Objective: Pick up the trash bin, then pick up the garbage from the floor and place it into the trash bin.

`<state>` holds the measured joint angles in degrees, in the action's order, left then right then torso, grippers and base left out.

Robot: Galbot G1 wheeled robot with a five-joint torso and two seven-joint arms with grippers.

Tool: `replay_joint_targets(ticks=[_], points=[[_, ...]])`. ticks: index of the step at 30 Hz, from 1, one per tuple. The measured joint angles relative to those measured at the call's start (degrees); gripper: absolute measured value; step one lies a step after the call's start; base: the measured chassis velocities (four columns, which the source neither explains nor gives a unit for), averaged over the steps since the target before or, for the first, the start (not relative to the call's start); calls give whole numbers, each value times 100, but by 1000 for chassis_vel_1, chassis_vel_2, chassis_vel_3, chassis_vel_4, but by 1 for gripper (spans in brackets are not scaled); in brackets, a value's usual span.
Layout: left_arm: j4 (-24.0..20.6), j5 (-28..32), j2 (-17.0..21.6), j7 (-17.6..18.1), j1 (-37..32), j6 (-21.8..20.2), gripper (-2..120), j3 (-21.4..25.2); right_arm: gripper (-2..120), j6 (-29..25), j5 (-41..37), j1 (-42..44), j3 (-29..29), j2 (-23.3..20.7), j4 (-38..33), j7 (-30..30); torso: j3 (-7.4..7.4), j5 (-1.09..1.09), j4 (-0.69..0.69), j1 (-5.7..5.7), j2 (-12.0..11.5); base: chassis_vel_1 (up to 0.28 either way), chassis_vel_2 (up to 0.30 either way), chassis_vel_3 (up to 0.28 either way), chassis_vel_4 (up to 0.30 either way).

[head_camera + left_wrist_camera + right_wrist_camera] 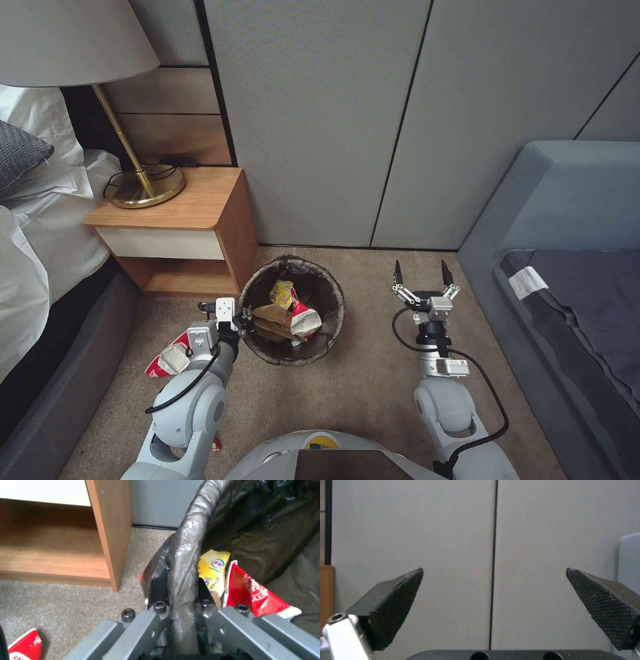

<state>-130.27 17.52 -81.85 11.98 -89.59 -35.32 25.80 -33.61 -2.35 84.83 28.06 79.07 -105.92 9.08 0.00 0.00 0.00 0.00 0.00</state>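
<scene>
A: Item one, far left?

B: Bed with white linen (33, 220) and a grey pillow (20, 153). Beside it, a wooden nightstand (200, 220) against the grey wall panels (320, 120); its top surface carries a brass lamp with a grey shade (140, 187).

A: On the beige carpet (373, 373) in front of the nightstand?

B: One red-and-white snack wrapper (168, 360), flattened, lying just beside the left arm and outside the bin.

A: Left hand?

B: Left hand (235, 319) at the left rim of the round trash bin lined with a dark brown-black bag (333, 300). In the left wrist view the left hand (181, 593) is clamped on the bag-covered rim, one black finger (158, 590) outside the wall, the other inside.

A: Where does the bin stand?

B: Whether it rests on the carpet or is raised I cannot tell; it sits just right of the nightstand's corner, near the wall.

A: Contents?

B: A crumpled yellow snack wrapper (283, 292), a flat brown paper bag (270, 320) and a second red-and-white wrapper (304, 320), all touching one another.

A: Further right?

B: Right hand (421, 273), above bare carpet, well apart from the bin, fingers spread wide with nothing between them. The right wrist view shows its textured black pads (396, 607) apart, facing the wall panels.

A: Far right?

B: A blue-grey upholstered sofa (567, 200) with a dark cover.
</scene>
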Motion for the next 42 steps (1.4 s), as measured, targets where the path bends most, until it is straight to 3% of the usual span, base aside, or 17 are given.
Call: replay_joint_targets(ticks=[25, 42], points=[[-46, 30, -14, -21, -12, 19, 0, -4, 99, 68, -46, -129, -44, -25, -28, -127, 0, 0, 0, 0, 0, 0, 0, 0, 0], [-84, 52, -35, -24, -38, 19, 0, 12, 99, 136, -91, -243, -97, -30, -28, -201, 0, 0, 0, 0, 0, 74, 78, 74, 76]])
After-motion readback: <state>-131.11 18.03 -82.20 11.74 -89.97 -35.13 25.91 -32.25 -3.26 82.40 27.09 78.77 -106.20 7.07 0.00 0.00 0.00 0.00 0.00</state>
